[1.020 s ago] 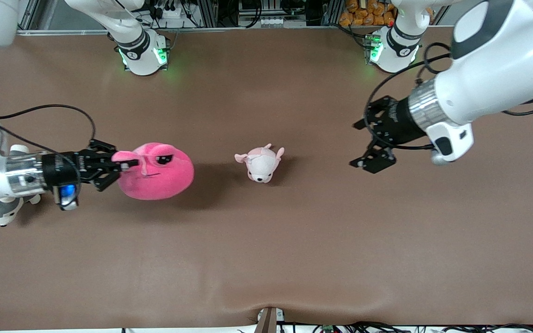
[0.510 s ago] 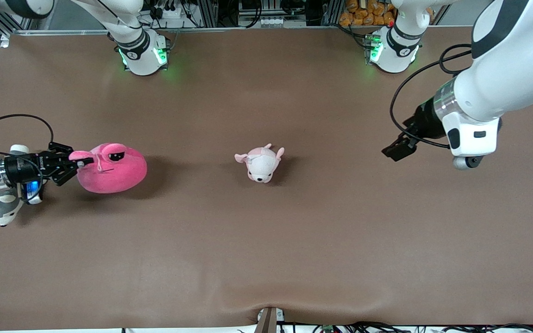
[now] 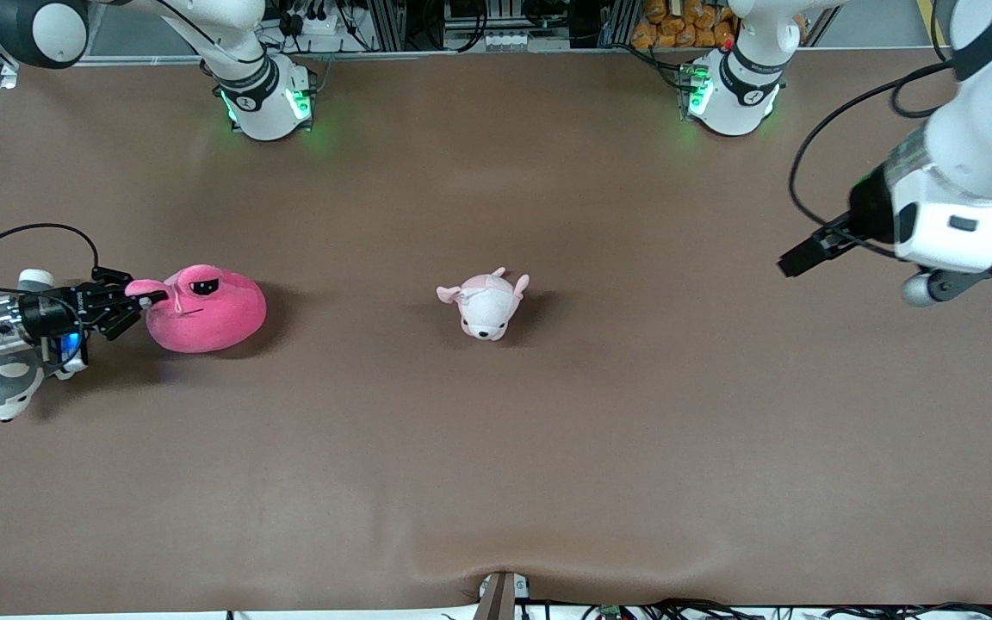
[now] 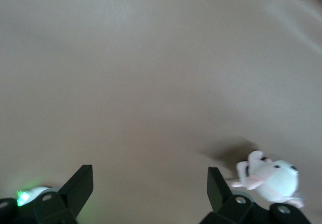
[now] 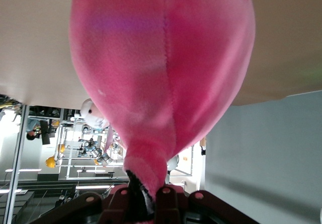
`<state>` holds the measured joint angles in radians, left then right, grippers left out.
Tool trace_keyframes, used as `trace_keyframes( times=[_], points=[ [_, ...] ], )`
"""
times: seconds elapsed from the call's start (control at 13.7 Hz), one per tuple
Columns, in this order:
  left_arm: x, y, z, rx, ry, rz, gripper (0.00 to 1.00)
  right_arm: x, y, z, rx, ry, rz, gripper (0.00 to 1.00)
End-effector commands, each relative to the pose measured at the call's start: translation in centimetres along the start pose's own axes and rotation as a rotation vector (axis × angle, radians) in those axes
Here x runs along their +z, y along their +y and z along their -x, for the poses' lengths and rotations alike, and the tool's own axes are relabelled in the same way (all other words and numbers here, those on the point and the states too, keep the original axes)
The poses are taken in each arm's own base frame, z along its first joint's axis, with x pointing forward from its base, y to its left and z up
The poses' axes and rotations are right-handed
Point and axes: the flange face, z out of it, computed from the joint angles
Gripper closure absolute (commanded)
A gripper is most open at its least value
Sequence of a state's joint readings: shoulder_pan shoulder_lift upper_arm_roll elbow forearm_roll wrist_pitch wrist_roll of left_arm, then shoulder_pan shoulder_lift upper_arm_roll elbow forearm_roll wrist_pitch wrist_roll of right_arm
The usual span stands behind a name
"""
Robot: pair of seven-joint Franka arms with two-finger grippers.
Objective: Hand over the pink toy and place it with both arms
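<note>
The jaws of the right gripper (image 3: 139, 300) were pressed together on a thin ear-like flap of the large round hot-pink plush toy (image 3: 206, 308), and they pinched it firmly. In the right wrist view the flap (image 5: 146, 176) went down between the jaws, and the round body of the toy swelled out just past them. The toy was at the right arm's end of the brown tabletop (image 3: 496, 448); I could not tell whether its body rested on the surface or hung just above it.

The jaws of the left gripper (image 4: 150, 186) were spread wide and held nothing. Only bare tabletop lay between them, and the small pale pink-and-white plush puppy (image 4: 269, 179) lay just beside one jaw in that wrist view. This gripper was over the left arm's end of the tabletop, well apart from the pink toy.

I judged that the handover was already done: the right arm held the toy and the left was drawing away, open. The next move, I think, called for the right jaws to open and leave the toy on the tabletop at that end, while the left arm kept moving away.
</note>
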<state>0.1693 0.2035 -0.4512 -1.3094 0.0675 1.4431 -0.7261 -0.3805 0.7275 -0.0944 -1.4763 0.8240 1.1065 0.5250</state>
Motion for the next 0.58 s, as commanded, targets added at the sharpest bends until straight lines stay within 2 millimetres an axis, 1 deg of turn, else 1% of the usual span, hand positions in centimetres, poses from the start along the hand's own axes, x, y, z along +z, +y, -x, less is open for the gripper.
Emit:
trace_keyframes(
  times=[0.0,0.07,0.15,0.22,0.29,0.51],
  points=[
    [-1.0,-3.4,0.1,0.111,0.018,-0.035,0.00,1.0,0.9,-0.9,0.031,-0.010,0.023,1.00],
    [-1.2,-4.0,0.8,0.132,0.022,-0.042,0.00,0.9,1.0,-1.2,0.035,-0.001,0.016,1.00],
    [-1.1,-5.1,0.7,0.134,0.019,-0.050,0.00,1.0,0.9,-1.2,0.030,0.006,0.023,0.98],
    [-1.1,-6.0,0.8,0.148,0.016,-0.057,0.00,1.0,1.0,-1.1,0.023,0.017,0.041,0.42],
    [-0.9,-7.0,0.8,0.151,0.011,-0.064,0.00,0.8,0.9,-0.9,0.022,0.031,0.045,0.00],
    [-0.9,-10.8,0.8,0.271,-0.005,-0.065,0.00,0.5,0.4,-0.6,0.027,0.087,0.068,0.00]
  ],
)
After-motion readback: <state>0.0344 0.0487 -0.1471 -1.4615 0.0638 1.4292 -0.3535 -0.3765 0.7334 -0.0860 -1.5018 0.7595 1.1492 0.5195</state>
